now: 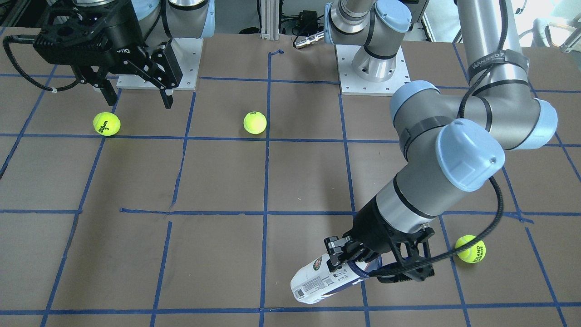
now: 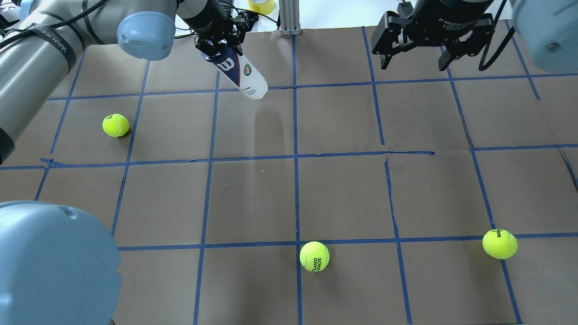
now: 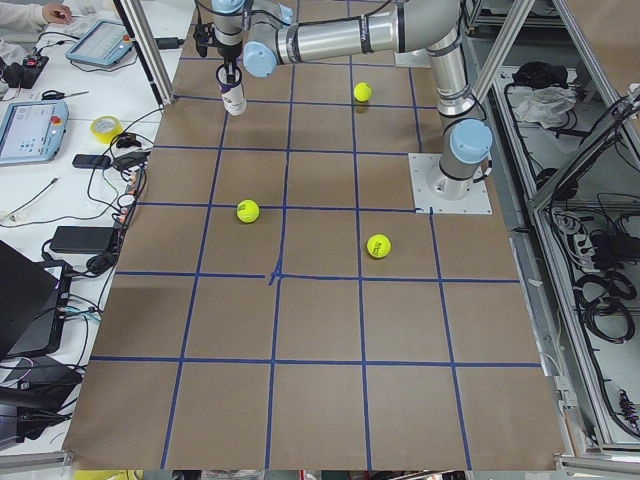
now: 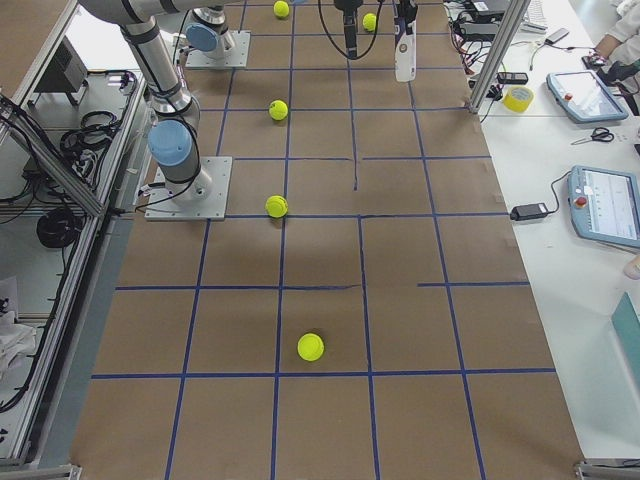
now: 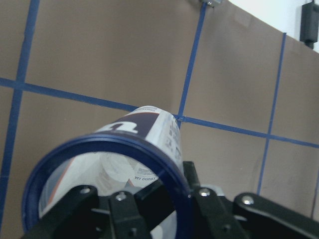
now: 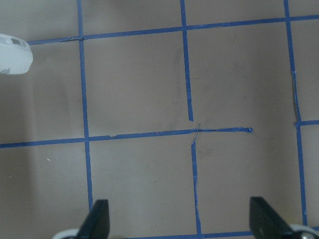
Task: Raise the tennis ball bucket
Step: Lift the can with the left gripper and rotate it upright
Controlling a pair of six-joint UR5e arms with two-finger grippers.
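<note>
Tennis ball bucket [image 1: 317,281]: held at its dark blue rim end by the left gripper; the body slants down and away from that gripper, white closed end lowest
Bucket label: white and navy, with a white "W" logo facing up in the overhead view [image 2: 241,74] and a barcode showing in the front-facing view
Bucket contents: the left wrist view [image 5: 149,139] looks into the open mouth; no ball can be made out inside
Bucket clearance: its shadow on the bench [image 2: 253,198] lies apart from the low end, so it appears raised off the surface
Left gripper [image 1: 358,265]: pinching the bucket at the rim, fingers pressed against it; whether one finger sits inside the mouth cannot be told
Right gripper [image 2: 414,63]: fingers spread wide, holding nothing, hanging above the bench; the bucket is well apart from it, off to its left side
Right wrist view: only the bucket's white end [image 6: 12,59] shows, at the upper left edge, far from the fingers
Tennis balls: five loose on the bench, one [image 2: 115,125] near the left gripper's side, four [image 2: 314,256] [image 2: 500,243] well apart from both grippers
Bench surface: brown sheet marked with a blue tape grid [image 2: 295,158]
</note>
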